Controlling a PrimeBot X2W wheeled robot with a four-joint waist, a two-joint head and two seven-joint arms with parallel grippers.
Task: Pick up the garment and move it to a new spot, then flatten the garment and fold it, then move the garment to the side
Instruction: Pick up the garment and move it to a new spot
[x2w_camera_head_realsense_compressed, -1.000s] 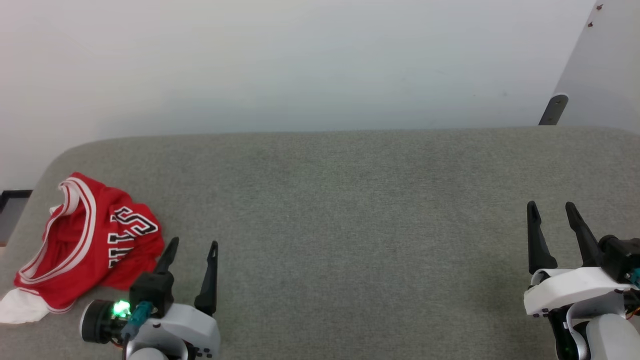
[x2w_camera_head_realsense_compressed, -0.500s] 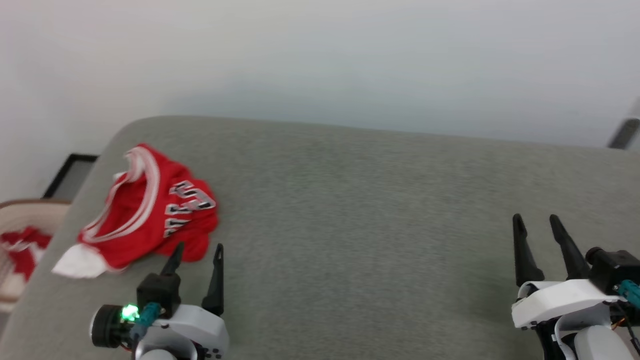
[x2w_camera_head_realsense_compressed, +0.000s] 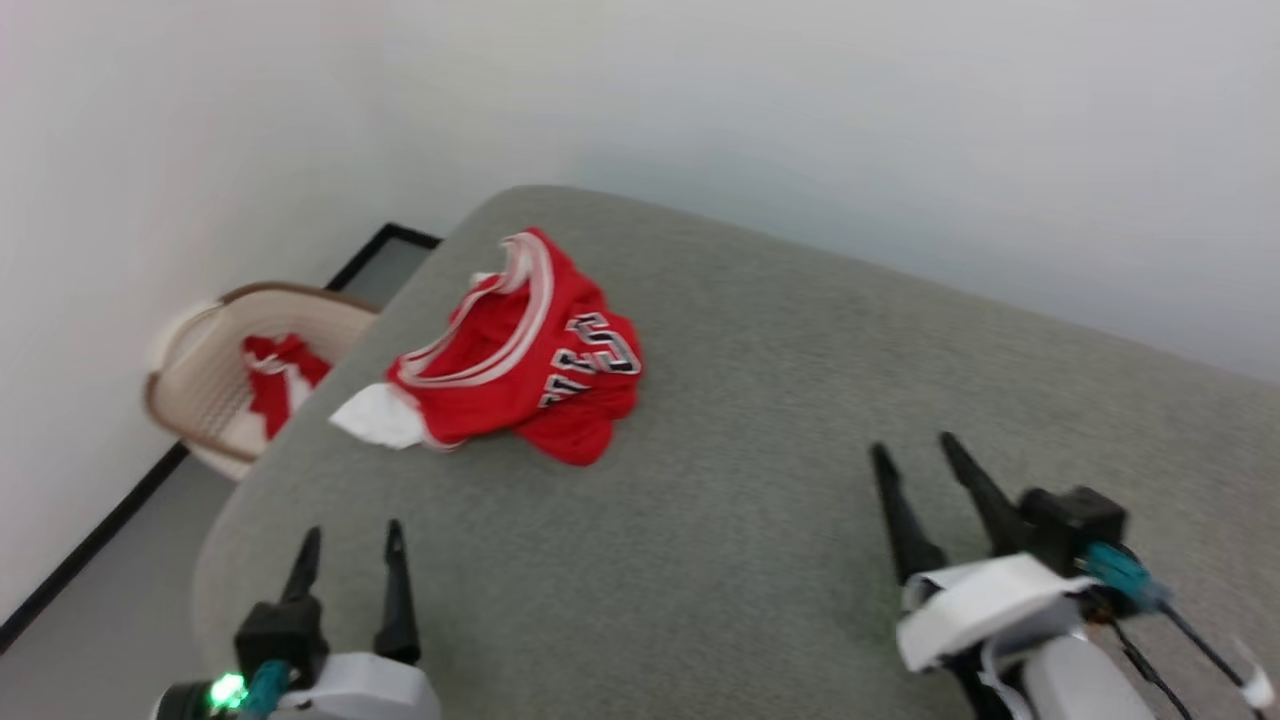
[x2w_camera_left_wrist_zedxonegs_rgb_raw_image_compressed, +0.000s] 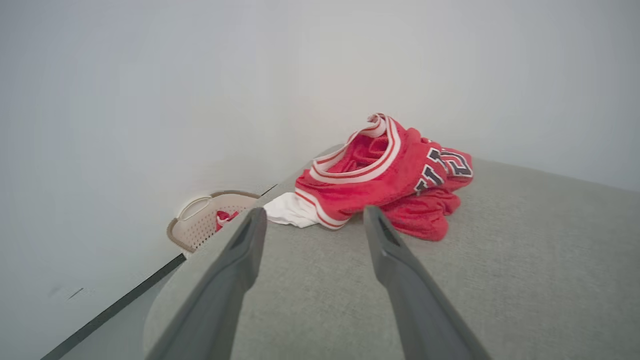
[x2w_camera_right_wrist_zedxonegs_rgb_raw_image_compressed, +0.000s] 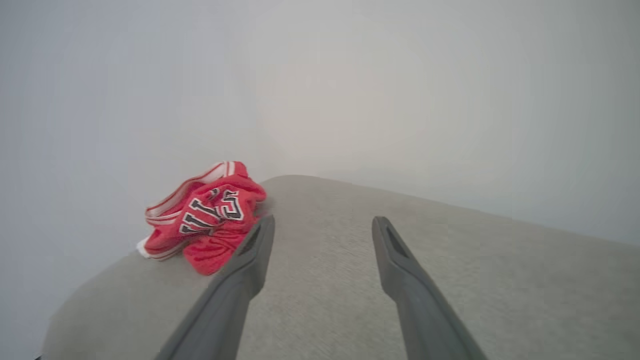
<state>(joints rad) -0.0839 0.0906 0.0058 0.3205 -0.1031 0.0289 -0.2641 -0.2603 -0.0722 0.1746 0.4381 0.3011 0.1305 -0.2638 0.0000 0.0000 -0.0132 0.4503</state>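
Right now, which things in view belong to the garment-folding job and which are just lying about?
Job: crumpled bright red jersey shirt with white sleeve and striped trim, on the grey fabric surface; left hand, open; right hand, open.
Lying about: beige perforated basket with brown rim, on the floor; red-and-white cloth inside it.

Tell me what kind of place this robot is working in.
Probably an indoor laundry-folding test room: a grey fabric-covered table stands by bare white walls, a crumpled red garment lies on it, and a beige laundry basket with more red clothing sits on the floor beside it.
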